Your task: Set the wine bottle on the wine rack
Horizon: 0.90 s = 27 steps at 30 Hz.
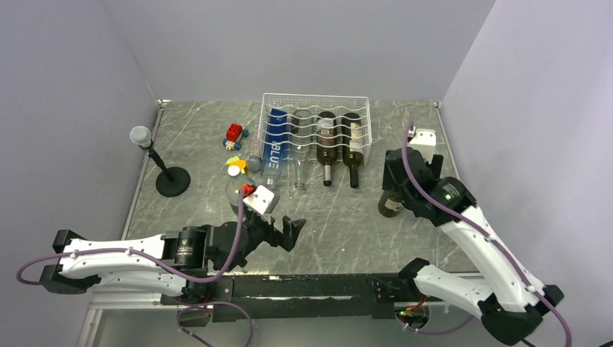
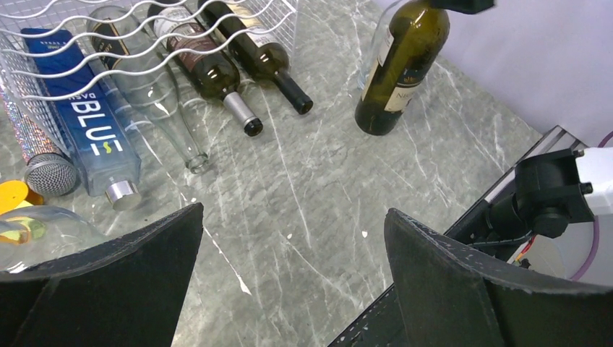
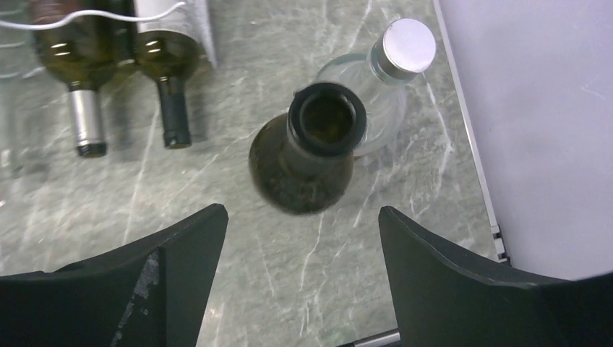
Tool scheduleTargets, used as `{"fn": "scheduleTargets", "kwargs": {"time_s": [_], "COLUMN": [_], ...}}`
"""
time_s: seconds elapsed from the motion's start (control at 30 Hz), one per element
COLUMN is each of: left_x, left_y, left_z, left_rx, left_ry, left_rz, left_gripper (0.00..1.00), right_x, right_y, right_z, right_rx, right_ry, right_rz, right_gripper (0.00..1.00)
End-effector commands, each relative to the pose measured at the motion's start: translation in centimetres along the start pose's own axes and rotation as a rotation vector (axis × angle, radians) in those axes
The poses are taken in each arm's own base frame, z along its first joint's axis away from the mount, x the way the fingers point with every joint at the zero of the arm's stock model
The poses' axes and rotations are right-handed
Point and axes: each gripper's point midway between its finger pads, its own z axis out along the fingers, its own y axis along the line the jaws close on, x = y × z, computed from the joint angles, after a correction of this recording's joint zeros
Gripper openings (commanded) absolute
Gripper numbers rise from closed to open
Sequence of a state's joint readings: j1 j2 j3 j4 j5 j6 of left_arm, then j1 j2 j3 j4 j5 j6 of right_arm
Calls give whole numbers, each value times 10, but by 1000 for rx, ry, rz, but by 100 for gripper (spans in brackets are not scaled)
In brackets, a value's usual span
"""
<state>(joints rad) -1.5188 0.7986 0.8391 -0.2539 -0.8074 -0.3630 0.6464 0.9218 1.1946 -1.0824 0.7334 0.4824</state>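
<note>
The left claw (image 2: 293, 213) sits high over the near part of the grey marbled worktop (image 1: 340, 231), its fingers spread wide with only bare stone between them. Further in, on the right side, the wine bottle (image 2: 397, 65) stands upright on the worktop, dark green, with a pale label and an open mouth. It is outside the rack, near the rack's right front corner but apart from it. The right claw (image 3: 302, 211) hangs above it, also spread and holding nothing; in its wrist view the bottle's mouth lies just ahead of the fingertips, not between them. A clear glass bottle with a silver cap (image 3: 408, 45) stands just behind the wine bottle. Beyond, the wine rack (image 1: 316, 96) lies at the far middle of the worktop. In its grooves, left to right, lie a blue bottle (image 1: 276, 144), a clear bottle (image 1: 299, 155) and two dark wine bottles (image 1: 327, 144), necks pointing to the near side. At the far left stands a microphone (image 1: 140, 135) on a round black base.
</note>
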Motion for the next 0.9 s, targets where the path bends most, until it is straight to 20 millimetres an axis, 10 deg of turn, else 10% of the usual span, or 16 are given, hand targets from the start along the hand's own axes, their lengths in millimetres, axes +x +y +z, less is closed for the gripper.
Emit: {"fn": "scheduleTargets", "kwargs": {"time_s": [0.0, 0.43, 0.63, 0.87], "left_x": [0, 4, 6, 16], "left_y": [-13, -13, -11, -17], "left_z": [4, -2, -3, 4], "left_rx": [38, 69, 69, 68], "left_ry": [-9, -13, -13, 14], "left_rz": [-55, -119, -126, -107], "left_gripper": [99, 99, 99, 99], "right_x": [-7, -16, -18, -31], "right_y": [-3, -10, -11, 13], "right_z": [27, 54, 51, 30], "right_rx": [68, 67, 51, -151], "right_ry": [-20, -51, -58, -91], "right_rz": [40, 114, 88, 67], "right_gripper": [81, 55, 0, 0]}}
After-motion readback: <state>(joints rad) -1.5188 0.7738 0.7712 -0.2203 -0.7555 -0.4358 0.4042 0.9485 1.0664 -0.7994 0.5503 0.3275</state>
